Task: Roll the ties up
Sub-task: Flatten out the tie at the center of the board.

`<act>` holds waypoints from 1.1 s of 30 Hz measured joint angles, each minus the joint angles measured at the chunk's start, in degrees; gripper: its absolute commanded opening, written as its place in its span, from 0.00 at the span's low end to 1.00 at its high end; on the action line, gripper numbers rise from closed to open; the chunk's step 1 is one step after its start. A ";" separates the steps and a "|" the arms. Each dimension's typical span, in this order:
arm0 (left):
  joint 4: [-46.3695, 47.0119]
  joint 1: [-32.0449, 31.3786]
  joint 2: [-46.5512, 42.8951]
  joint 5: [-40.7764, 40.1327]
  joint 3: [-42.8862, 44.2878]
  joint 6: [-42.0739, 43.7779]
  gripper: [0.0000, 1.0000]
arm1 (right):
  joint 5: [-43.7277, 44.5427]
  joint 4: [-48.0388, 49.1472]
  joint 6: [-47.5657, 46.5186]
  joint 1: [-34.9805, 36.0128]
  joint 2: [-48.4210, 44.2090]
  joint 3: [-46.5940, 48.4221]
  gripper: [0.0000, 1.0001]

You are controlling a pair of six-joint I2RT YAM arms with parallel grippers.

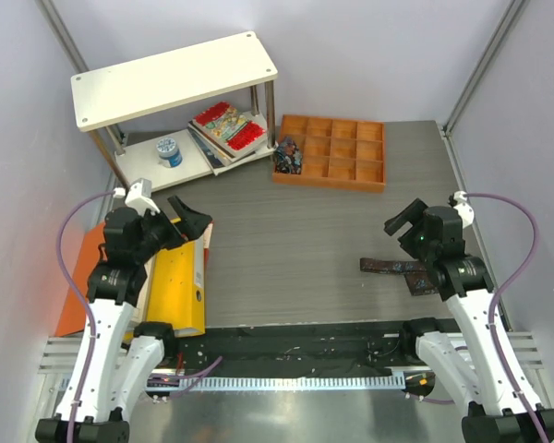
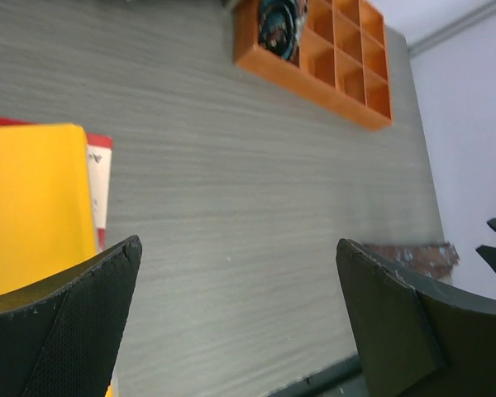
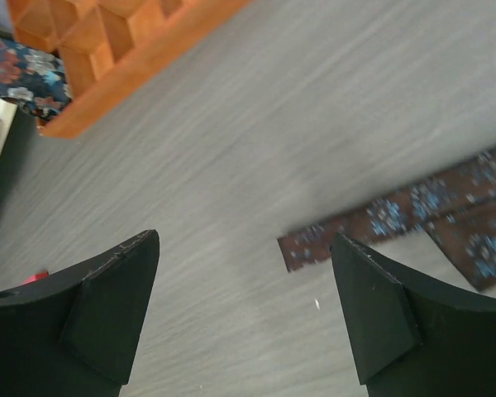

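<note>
A dark brown tie (image 1: 392, 268) with bluish speckles lies flat on the grey table, partly under my right arm. It also shows as the tie (image 3: 397, 211) in the right wrist view, its narrow end just ahead of the right finger, and at the far right of the left wrist view (image 2: 413, 255). A second tie, rolled up (image 1: 288, 155), sits in the left end cell of the orange tray (image 1: 332, 181). My right gripper (image 1: 402, 219) hovers open near the flat tie, touching nothing. My left gripper (image 1: 192, 220) hangs open over the yellow binder's edge.
A white two-level shelf (image 1: 171, 78) stands at the back left, holding red patterned books (image 1: 229, 127) and a blue-and-white can (image 1: 169, 150). A yellow binder (image 1: 177, 286) lies beside an orange binder (image 1: 78, 286) at the left. Purple cables loop from both arms.
</note>
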 measured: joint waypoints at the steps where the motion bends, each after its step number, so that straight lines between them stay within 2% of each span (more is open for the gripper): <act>1: -0.76 -0.02 0.50 1.09 0.42 -0.02 1.00 | 0.24 -1.73 0.48 0.00 -0.66 0.13 0.90; 5: -4.28 -1.60 3.13 2.62 3.37 -0.59 1.00 | 1.40 -6.71 1.18 0.00 -1.86 1.44 0.89; 8: -6.56 -6.21 6.99 0.79 8.31 -0.92 1.00 | 1.99 -8.87 1.27 0.00 -1.86 2.38 0.89; 9: -7.78 -8.94 8.50 -1.44 10.29 -1.03 1.00 | 2.19 -9.51 1.27 0.00 -1.86 2.69 0.93; 12: -11.69 -21.09 13.66 -10.16 17.79 -2.12 1.00 | 3.17 -11.34 1.46 0.00 -1.84 3.67 0.98; 17: -17.05 -43.08 27.34 -27.74 33.05 -5.20 1.00 | 5.84 -13.92 1.62 0.00 -2.12 5.88 0.98; 19: -17.38 -49.24 32.37 -33.46 35.43 -8.17 1.00 | 6.14 -14.69 1.46 0.00 -2.14 6.67 0.98; 20: -17.16 -50.42 33.77 -34.51 34.82 -11.06 0.90 | 6.14 -15.06 1.36 0.00 -2.23 7.10 0.98; 25: -9.42 -45.03 37.77 -29.79 19.10 -20.31 0.91 | 6.14 -17.18 1.01 0.00 -4.15 7.54 0.97; 29: -7.30 -49.44 44.96 -29.97 20.72 -21.40 0.86 | 6.14 -18.69 1.01 0.00 -5.95 7.56 0.96; 33: 1.29 -52.72 51.04 -26.10 24.09 -22.23 0.74 | 6.08 -20.17 1.51 0.00 -7.85 7.58 0.93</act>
